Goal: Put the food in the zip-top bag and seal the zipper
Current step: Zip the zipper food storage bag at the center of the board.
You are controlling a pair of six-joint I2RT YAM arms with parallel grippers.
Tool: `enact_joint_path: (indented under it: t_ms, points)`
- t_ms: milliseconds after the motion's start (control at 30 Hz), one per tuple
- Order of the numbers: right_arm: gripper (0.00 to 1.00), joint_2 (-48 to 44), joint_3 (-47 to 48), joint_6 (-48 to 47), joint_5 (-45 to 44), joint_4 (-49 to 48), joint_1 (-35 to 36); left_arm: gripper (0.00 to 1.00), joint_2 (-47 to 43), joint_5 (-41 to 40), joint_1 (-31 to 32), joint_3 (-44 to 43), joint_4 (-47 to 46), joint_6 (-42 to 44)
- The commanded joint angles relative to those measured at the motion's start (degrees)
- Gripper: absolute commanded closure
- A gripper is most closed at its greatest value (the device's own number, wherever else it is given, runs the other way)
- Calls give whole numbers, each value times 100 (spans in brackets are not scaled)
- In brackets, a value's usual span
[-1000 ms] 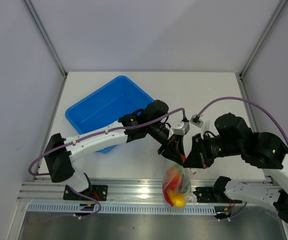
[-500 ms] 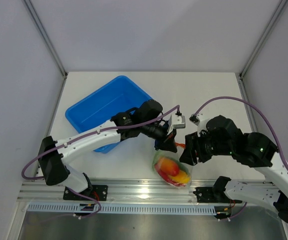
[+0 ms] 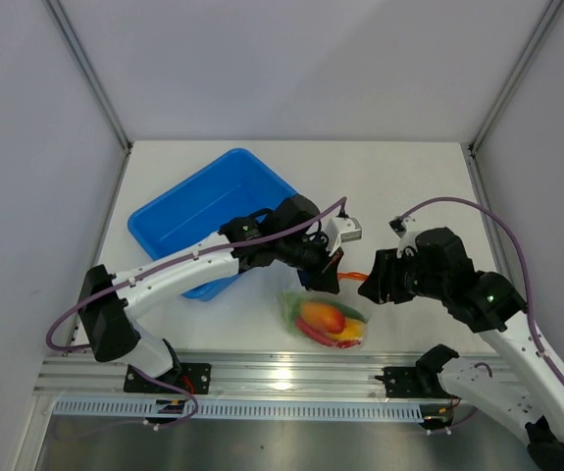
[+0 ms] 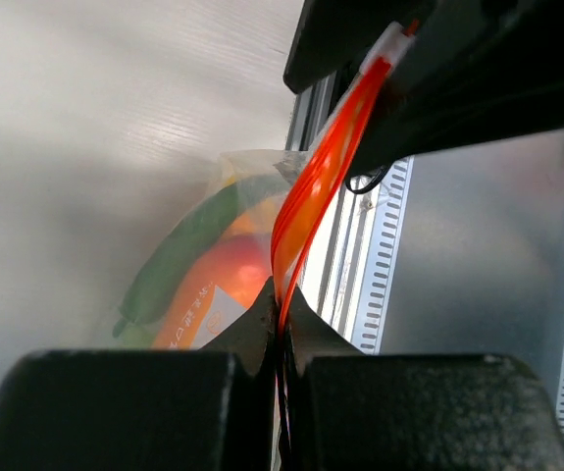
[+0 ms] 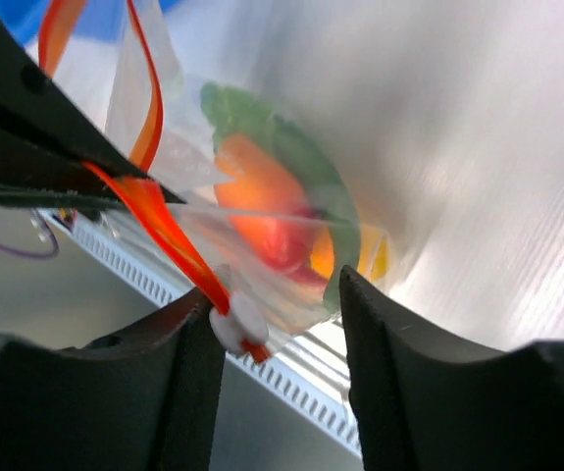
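Pinching the zipper tight with the left gripper; straddling its far end with the right gripper, fingers parted, white slider against one. Slung between both, resting on the table near the tray: bag, food inside.

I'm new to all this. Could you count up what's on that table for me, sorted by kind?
Robot arms: 2 (left arm, right arm)
Blue tray: 1
Clear zip-top bag: 1
Toy food pieces in the bag: at least 4 (orange fruit, red chili, yellow piece, green piece); they overlap, so more may be hidden
Total: at least 8
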State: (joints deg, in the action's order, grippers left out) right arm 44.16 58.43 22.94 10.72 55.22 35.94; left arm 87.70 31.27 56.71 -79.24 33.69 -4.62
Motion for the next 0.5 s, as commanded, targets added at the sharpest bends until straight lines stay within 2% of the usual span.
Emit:
enact_joint_path:
  t_ms: [0,133,167,267,300,467]
  points:
    - [51,-232,-209,-386,947,-854,-517,99,-51,-15,-107,-232,32,-284]
    - [61,-461,-455,-431,1748,-1197,-1018,100,-25,-59,-239,-320,164,-399]
    - [68,-539,-482,-413,1941,-1294,-1045,99,1,-42,-291,-337,190,-425]
    - [74,-558,-596,-396,2205,-1452,-1116,100,28,28,-371,-355,208,-425]
    - [81,-558,-622,-378,2389,-1496,-1133,99,36,29,-388,-355,208,-425]
    - [90,-514,-728,-264,2575,-1716,-1177,99,54,169,-529,-329,190,-469]
